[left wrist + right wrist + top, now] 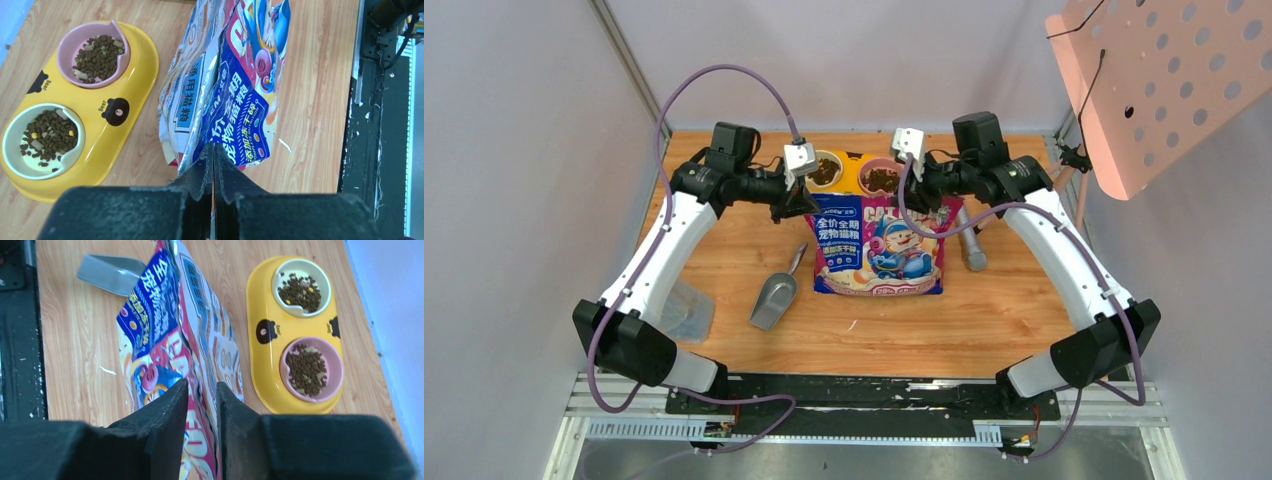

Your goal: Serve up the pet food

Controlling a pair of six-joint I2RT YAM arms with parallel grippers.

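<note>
**A:** Biggest first. What's where?

**B:** Wooden table. The bag is mid-table, printed face toward the arm bases. Its top edge runs left to right between the two wrists.

**A:** Grippers on the bag?

**B:** The left gripper is pinched tight on the bag's top left corner. The right gripper is on the top edge, well in from the right corner, jaws a narrow gap apart. The bag edge runs through that gap and doesn't look clamped.

**A:** And the pet food?

**B:** Just behind the bag, on the far side, in a yellow feeder whose long axis runs parallel to the bag's top. There's pet food in both bowls, pink behind the bag's right half and white behind its left. Neither arm is clearly nearer.

**A:** Room to move?

**B:** Tight behind the bag, so I'd judge a tilt backward would hit the feeder. There's bare wood in front of the bag. The scoop lies flat, front-left of the bag and well apart from both grippers.
</note>
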